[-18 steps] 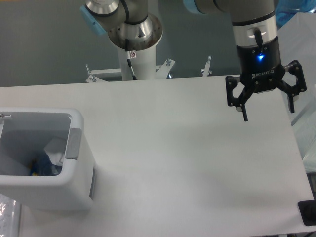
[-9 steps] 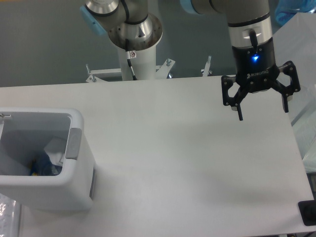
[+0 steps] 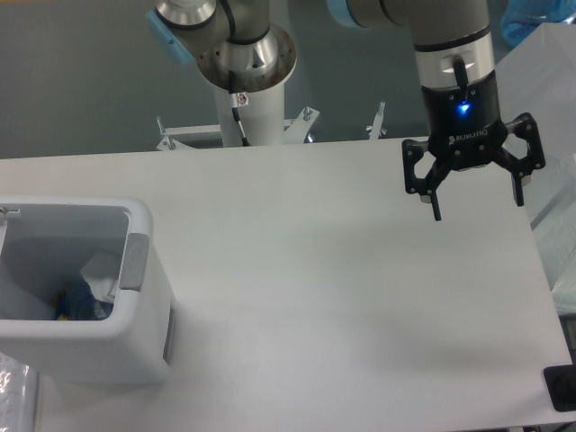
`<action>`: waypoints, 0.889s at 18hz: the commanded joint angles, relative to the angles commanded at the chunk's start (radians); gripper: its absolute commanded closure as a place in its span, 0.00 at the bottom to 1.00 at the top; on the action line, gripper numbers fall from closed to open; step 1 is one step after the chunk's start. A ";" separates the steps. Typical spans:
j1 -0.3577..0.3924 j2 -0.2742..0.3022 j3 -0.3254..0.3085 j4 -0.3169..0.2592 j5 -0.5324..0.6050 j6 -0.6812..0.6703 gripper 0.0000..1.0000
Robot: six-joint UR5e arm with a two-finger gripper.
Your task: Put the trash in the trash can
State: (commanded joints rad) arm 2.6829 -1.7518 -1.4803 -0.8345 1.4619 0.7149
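At the near left of the white bench [image 3: 324,297] stands the trash can [image 3: 135,333], and down inside it lie the crushed bottle [image 3: 79,301], its blue showing, and the white wrapper [image 3: 101,270] just behind it. Farther back on the right, the claw [image 3: 476,204] hangs above the bench with its fingers spread wide, gripping nothing.

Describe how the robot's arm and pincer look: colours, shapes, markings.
The arm is a silver-grey cylinder with light-blue joint caps. Its black wrist section carries a glowing blue light and white lettering. The pincer is black, with two slim linkage fingers. A black cable runs down the white base column.
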 joint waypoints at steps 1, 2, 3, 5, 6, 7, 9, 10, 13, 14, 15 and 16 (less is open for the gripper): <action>-0.002 0.000 -0.002 0.000 0.000 -0.002 0.00; -0.002 0.000 -0.003 0.002 0.000 -0.002 0.00; -0.002 0.000 -0.006 0.002 0.000 -0.002 0.00; -0.002 0.000 -0.008 0.002 0.000 -0.002 0.00; -0.002 0.002 -0.008 0.002 0.000 -0.002 0.00; -0.003 0.000 -0.008 0.002 0.000 -0.003 0.00; -0.003 0.000 -0.006 0.002 0.000 -0.003 0.00; -0.003 0.000 -0.006 0.002 0.000 -0.003 0.00; -0.003 0.000 -0.006 0.002 0.000 -0.002 0.00; -0.003 0.000 -0.008 0.002 0.000 0.000 0.00; -0.003 0.000 -0.008 0.002 0.000 0.000 0.00; -0.003 0.002 -0.014 0.002 0.000 0.000 0.00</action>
State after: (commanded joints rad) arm 2.6799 -1.7503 -1.4940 -0.8330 1.4619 0.7148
